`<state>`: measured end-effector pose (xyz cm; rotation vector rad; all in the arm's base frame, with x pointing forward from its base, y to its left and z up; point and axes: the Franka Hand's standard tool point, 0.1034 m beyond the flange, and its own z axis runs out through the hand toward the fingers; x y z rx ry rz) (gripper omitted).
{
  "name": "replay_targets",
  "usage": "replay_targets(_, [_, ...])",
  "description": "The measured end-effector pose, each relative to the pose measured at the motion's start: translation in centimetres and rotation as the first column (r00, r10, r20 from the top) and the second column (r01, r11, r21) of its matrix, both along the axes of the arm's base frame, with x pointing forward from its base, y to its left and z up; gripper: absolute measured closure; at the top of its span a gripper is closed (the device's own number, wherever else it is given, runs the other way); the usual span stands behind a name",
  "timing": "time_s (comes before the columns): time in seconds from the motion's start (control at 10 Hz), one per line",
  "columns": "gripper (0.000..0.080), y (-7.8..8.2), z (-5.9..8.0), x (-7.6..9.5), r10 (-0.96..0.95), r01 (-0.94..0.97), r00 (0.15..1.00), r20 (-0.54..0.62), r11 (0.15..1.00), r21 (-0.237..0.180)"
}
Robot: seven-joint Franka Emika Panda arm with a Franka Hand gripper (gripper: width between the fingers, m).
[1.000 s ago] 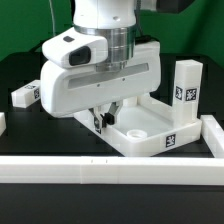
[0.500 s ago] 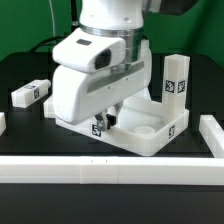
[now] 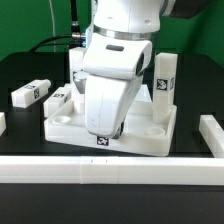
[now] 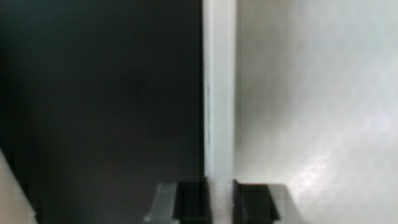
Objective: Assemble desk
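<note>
The desk's white rimmed tabletop (image 3: 150, 128) lies flat on the black table, its long side nearly parallel to the front bar, with round sockets in its corners. My gripper (image 3: 106, 133) reaches down over its front rim and is shut on that thin wall. In the wrist view the rim (image 4: 219, 90) runs as a narrow white strip between the two dark fingers (image 4: 260, 202) of the gripper (image 4: 221, 198). One leg block (image 3: 165, 78) stands upright in the tabletop's back corner on the exterior view's right. Another leg (image 3: 30, 94) lies at the left. A third (image 3: 78, 64) stands behind the arm, partly hidden.
A long white border bar (image 3: 110, 168) runs across the front, and shorter bars (image 3: 212, 136) stand at the sides. A small tagged white piece (image 3: 58, 98) sits by the tabletop's left back corner. The arm's body hides the middle of the tabletop.
The tabletop has swung round with the gripper on its rim, from a skewed angle to nearly square with the front bar, and slid toward the exterior view's left. The gripper stayed shut.
</note>
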<state>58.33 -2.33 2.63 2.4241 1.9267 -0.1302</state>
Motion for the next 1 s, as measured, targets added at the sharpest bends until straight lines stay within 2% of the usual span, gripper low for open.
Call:
replay_targets(0.2, [0.0739,-0.2,0.0,0.0,0.077,-0.077,0.997,-0.008,0.997,-0.014])
replay_targets(0.3, [0.0739,0.6,0.1,0.3,0.143,-0.144,0.99,-0.013,0.989,-0.023])
replay_targets(0.5, [0.0739,3.4,0.2,2.1,0.162,-0.163,0.987,-0.015,0.987,-0.012])
replay_targets(0.7, [0.0739,4.8,0.1,3.6,0.172,-0.172,0.985,-0.012,0.985,-0.006])
replay_targets(1.0, [0.0739,6.0,0.2,4.7,0.143,-0.143,0.99,-0.017,0.99,-0.003])
